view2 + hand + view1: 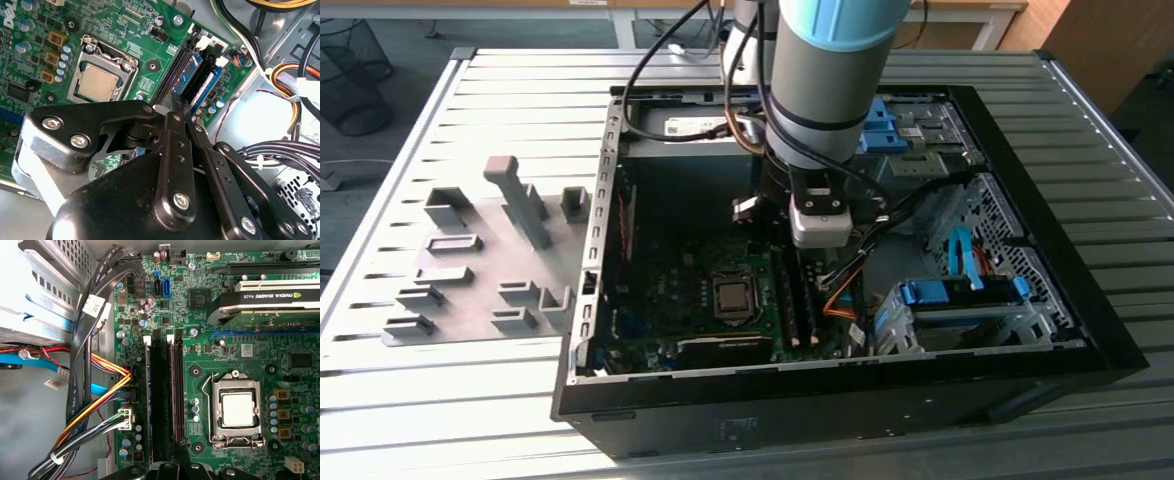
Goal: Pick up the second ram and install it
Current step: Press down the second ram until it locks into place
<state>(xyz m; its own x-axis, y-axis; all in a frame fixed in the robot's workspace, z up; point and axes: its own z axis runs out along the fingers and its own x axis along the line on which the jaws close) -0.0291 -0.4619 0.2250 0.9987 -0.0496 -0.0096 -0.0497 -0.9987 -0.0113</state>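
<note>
Two blue-green memory sticks stand side by side in the motherboard's slots. The second ram [191, 68] is the one in line with my fingertips; the other stick [211, 82] stands beside it. In the second wrist view my gripper [177, 105] is shut, its tips pressed together at the near end of that stick. They do not pinch its edge; whether they rest on it is hidden. The first wrist view has the slot rails [167, 390] running straight away from the gripper [170, 469]. In the exterior view the gripper [809, 262] hangs low inside the open computer case [607, 200], above the slots [801, 305].
The CPU socket [235, 412] lies beside the slots, with a graphics card [265, 300] past it. Bundled cables [95, 400] and a blue drive cage [961, 300] crowd the other side. A grey fixture plate with a tall post [520, 200] lies at the exterior view's left.
</note>
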